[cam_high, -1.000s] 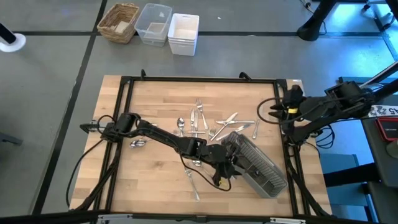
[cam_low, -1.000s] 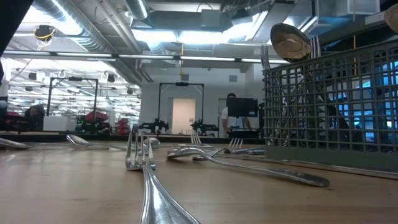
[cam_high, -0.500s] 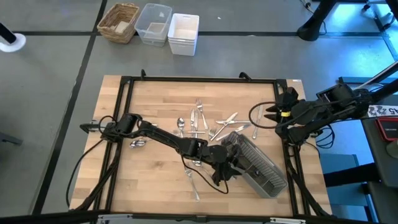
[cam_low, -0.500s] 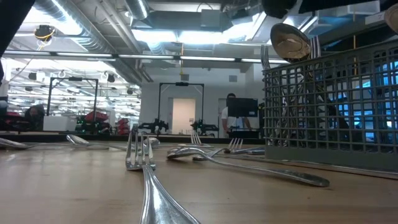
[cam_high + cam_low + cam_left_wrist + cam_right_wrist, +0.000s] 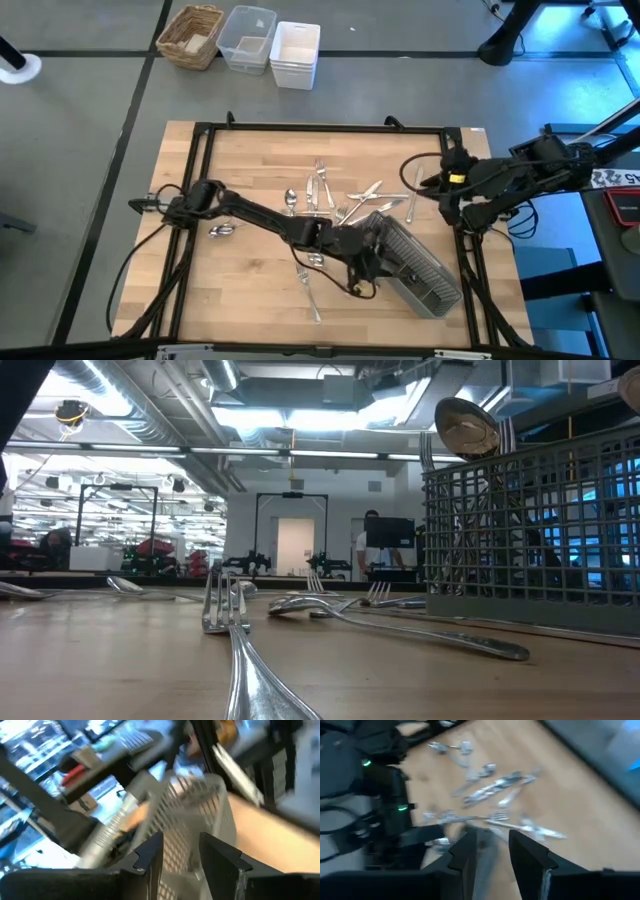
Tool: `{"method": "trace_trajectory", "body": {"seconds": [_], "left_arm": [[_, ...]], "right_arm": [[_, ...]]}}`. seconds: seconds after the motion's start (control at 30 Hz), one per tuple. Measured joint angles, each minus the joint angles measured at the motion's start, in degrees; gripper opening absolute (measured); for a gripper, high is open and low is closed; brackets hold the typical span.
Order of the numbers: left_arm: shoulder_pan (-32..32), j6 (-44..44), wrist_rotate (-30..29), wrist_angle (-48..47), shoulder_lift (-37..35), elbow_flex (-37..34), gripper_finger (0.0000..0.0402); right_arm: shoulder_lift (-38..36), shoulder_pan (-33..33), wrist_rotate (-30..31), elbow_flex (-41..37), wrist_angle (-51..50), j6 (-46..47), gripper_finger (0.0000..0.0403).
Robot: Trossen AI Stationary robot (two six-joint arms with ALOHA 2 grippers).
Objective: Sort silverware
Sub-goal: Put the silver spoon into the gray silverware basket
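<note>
1. High view: silverware [image 5: 330,197] is scattered mid-counter [image 5: 250,160]; the left claw [image 5: 368,262], state unclear, is held above the caddy [image 5: 415,265].
2. Low view: a fork [image 5: 235,640] is laid nearest.
3. Wrist views: both claws' fingers [image 5: 150,852] [image 5: 465,847] are seen parted, nothing between.

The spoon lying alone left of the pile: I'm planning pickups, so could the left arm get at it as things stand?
Probably yes. The spoon lies bare on the table, apart from the other silverware, beside the left arm's own span. But the left gripper is over at the caddy, so it must pull back first.
</note>
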Motion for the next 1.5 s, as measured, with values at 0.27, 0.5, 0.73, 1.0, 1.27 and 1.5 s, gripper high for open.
{"method": "trace_trajectory", "body": {"seconds": [0.27, 0.5, 0.73, 1.0, 1.27, 1.5], "left_arm": [[0.8, -8.7, -5.5, -23.3, -11.9, 0.3, 0.0119], [4.5, -8.8, -5.2, -47.5, -19.9, 0.4, 0.0119], [7.9, -9.5, -5.0, -61.9, -22.3, 0.3, 0.0119], [8.6, -9.5, -4.6, -66.6, -22.0, 0.3, 0.0119], [8.5, -8.0, -4.6, -66.8, -22.0, 0.3, 0.0119], [8.5, -8.0, -4.6, -66.9, -22.0, 0.3, 0.0119]], "right_arm": [[3.8, 3.6, -11.5, 0.1, 8.7, 12.0, 0.0115], [13.4, 10.5, -12.1, 0.0, 9.1, 26.8, 0.0115], [23.1, 12.8, -15.3, 0.0, 9.1, 41.6, 0.0115], [30.8, 12.8, -24.6, 0.0, 6.9, 49.4, 0.0115], [33.3, 12.8, -24.2, 0.0, -0.6, 53.0, 0.0115], [33.5, 12.7, -18.4, 0.1, -0.7, 52.9, 0.0115]]}}
